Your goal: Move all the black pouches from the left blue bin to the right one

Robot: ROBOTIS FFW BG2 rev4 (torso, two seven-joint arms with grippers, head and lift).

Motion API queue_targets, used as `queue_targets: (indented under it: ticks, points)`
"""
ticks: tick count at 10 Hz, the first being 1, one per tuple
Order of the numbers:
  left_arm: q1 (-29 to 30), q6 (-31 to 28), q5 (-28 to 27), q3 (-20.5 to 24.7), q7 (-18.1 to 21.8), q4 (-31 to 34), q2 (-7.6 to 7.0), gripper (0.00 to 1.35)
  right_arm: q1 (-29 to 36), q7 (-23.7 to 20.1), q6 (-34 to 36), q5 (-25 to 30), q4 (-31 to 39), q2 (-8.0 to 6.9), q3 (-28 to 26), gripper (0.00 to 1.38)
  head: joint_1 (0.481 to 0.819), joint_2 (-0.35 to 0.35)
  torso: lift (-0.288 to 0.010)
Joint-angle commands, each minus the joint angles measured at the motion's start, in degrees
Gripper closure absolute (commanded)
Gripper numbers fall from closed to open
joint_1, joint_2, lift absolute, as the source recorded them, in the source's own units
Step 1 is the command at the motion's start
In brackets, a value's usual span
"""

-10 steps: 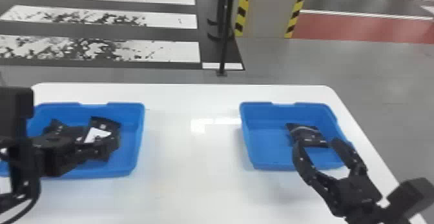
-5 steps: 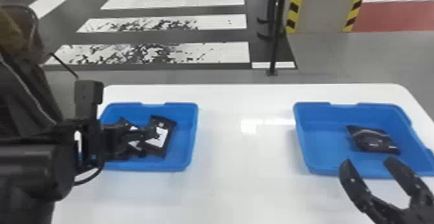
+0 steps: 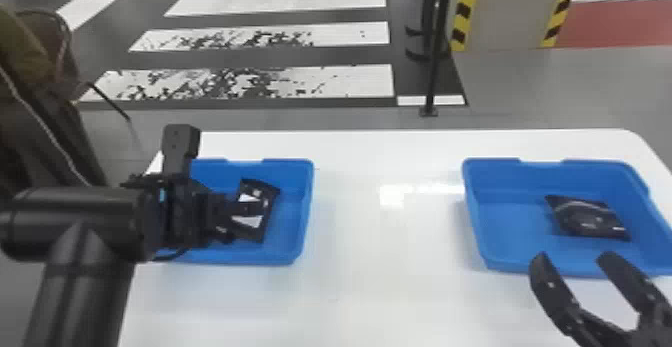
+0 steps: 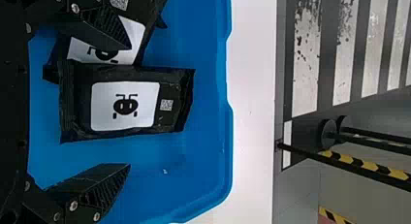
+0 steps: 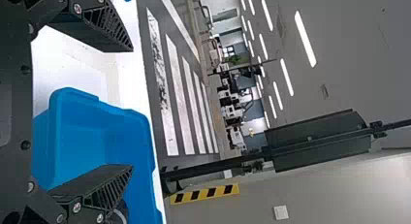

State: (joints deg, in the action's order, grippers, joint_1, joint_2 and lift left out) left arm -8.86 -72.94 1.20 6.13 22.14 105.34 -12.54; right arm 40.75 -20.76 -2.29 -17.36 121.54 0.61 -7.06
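My left gripper [image 3: 227, 218] is over the left blue bin [image 3: 295, 211], close to a black pouch [image 3: 267, 201]. In the left wrist view the left gripper [image 4: 127, 107] stands open, its fingertips on either side of a black pouch [image 4: 174, 98] with a white label. A second black pouch [image 4: 131, 32] lies beside and partly under it, with one finger over it. The right gripper [image 3: 570, 258] stands open at the near edge of the right blue bin [image 3: 520, 236], which holds one black pouch [image 3: 590, 218]. In the right wrist view the right gripper [image 5: 132, 107] has nothing between its fingers.
The white table [image 3: 390, 251] carries both bins, with a broad stretch of tabletop between them. Behind it a dark pole [image 3: 435, 56] stands on the floor. A dark bag-like shape [image 3: 45, 96] is at the far left.
The head view has swung left, so both bins sit farther right in it. The left gripper has shifted toward the labelled pouch, and the right gripper has drawn back from its bin's pouch.
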Motion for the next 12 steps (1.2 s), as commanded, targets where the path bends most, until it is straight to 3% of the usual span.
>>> queue_targets:
  ticks: [1,5,6,7,9,11,12]
  points:
    - [-1.8,0.0,0.1,-1.3,0.1,-3.2,-0.03,0.19,-0.1,-0.1,0.6,-0.8,-0.4,0.0,0.2,0.18,0.695,0.1,-0.14]
    - [-4.6,-1.0,-2.1,-2.7,0.0,-8.2,0.5,0.23,-0.5,-0.3,0.9,-1.8,-1.0,0.0,0.2,0.19,0.695,0.091,-0.14]
    - [-5.8,-1.0,-2.5,-2.7,0.0,-10.2,0.68,0.35,-0.5,-0.4,1.0,-2.1,-1.1,0.0,0.2,0.19,0.695,0.093,-0.14]
    - [-6.9,-1.0,-2.2,-2.6,0.0,-13.0,0.94,0.57,-0.8,-0.5,1.2,-2.2,-1.4,0.0,0.2,0.19,0.695,0.096,-0.14]
    - [-8.6,-1.4,-3.8,-2.8,-0.1,-16.5,1.56,0.74,-1.1,-0.9,1.4,-2.9,-1.9,0.0,0.2,0.19,0.695,0.098,-0.14]
    - [-9.4,-1.6,-5.7,-2.7,-0.1,-18.6,1.91,1.06,-1.2,-0.9,1.6,-3.2,-2.2,0.0,0.2,0.19,0.695,0.102,-0.14]
    - [-9.3,-1.6,-6.9,-2.8,0.1,-18.6,1.91,1.11,-1.2,-1.0,1.9,-3.8,-2.4,0.0,0.2,0.19,0.695,0.107,-0.14]
